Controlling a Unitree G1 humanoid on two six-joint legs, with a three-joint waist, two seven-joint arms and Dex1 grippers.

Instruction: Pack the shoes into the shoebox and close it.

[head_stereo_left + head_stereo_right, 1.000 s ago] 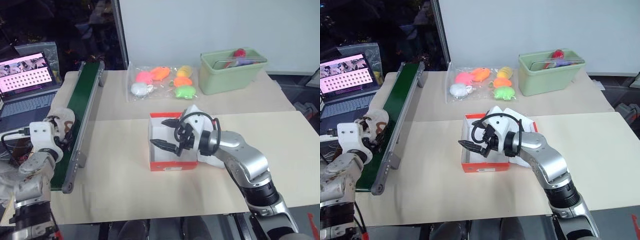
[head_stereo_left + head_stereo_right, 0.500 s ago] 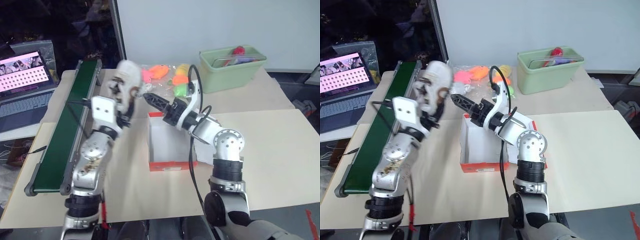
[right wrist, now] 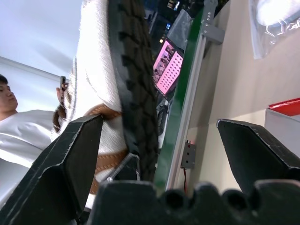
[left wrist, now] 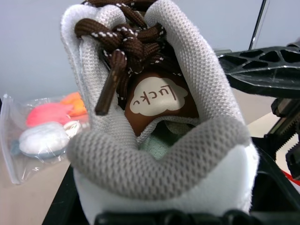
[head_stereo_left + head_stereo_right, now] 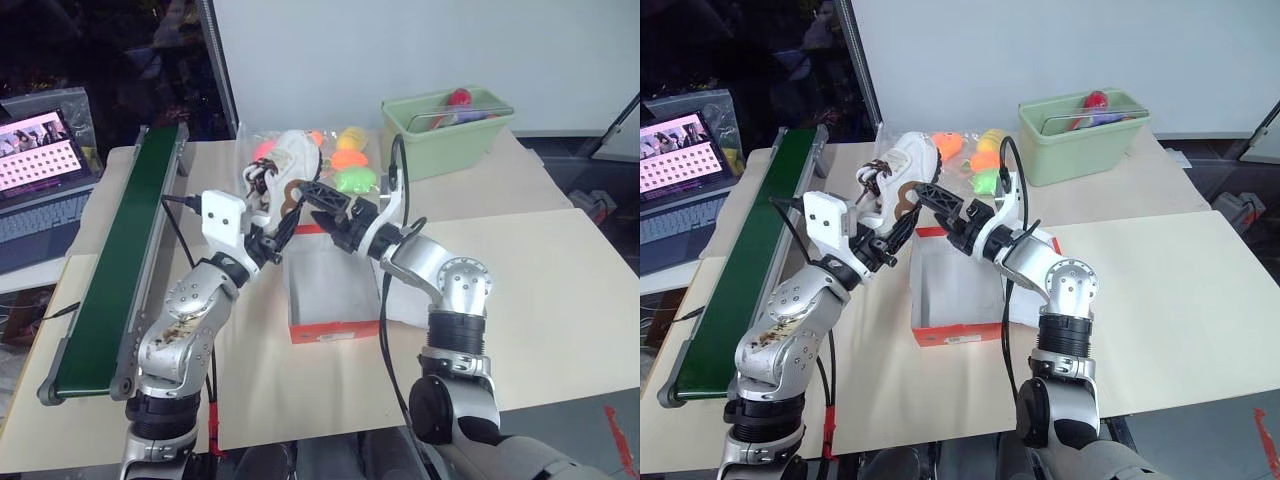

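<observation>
We hold one shoe (image 5: pixel 285 165) aloft in our left gripper (image 5: pixel 262 222), clamped at the heel, toe tilted up and away, above the far left corner of the shoebox (image 5: pixel 335 290). Our left arm bends upward from the near table edge, forearm angled toward the box. Our right gripper (image 5: pixel 318 200) reaches in from the right, fingers spread wide, one at the shoe's sole and one clear of it; it grasps nothing. Our right arm doubles back over the box, elbow raised. We count: one shoebox, open, white inside, on the table (image 5: pixel 540 300); one shoe visible, whether a second lies in the box we cannot tell; one bag of squishy toys (image 5: pixel 340 160) behind; one pale green bin (image 5: pixel 447 133); one green conveyor (image 5: pixel 118 255); one laptop (image 5: pixel 40 165).
</observation>
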